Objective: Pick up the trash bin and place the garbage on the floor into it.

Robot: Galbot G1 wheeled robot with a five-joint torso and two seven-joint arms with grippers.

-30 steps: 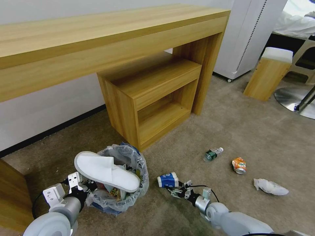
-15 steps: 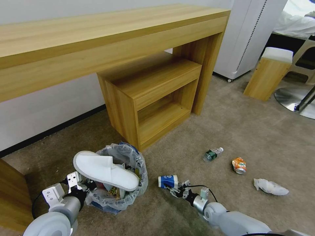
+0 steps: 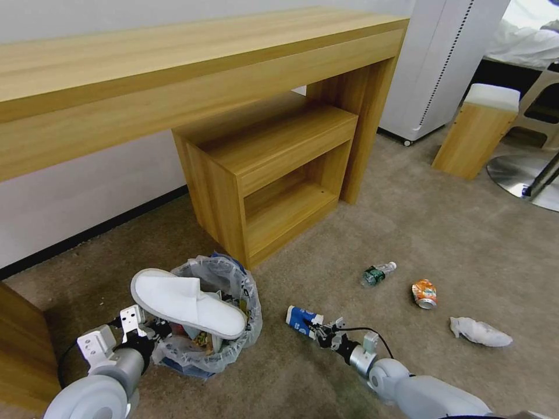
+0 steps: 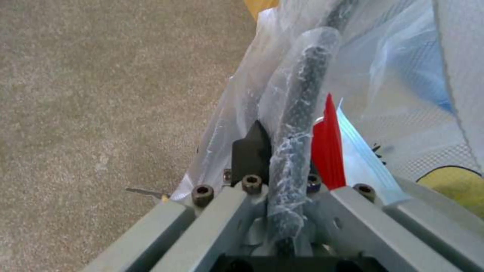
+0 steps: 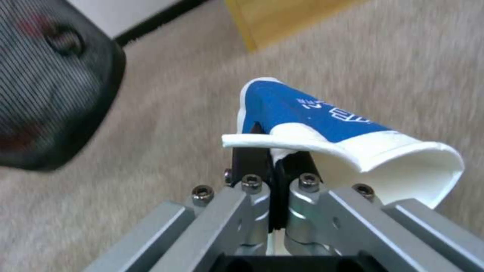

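While the left end effector clamps the trash bin rim, the right end effector pinches the blue-white cup, print illegible.

The floor carries a small bottle, orange can and white wad

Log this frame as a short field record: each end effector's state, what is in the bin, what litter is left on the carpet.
left end effector: shut on the bag-lined rim of the trash bin
right end effector: shut on the rim of the blue-white cup
in bin: white slipper lying across the top, mixed litter beneath
on floor: small bottle, orange can, white wad
nearby furniture: wooden desk
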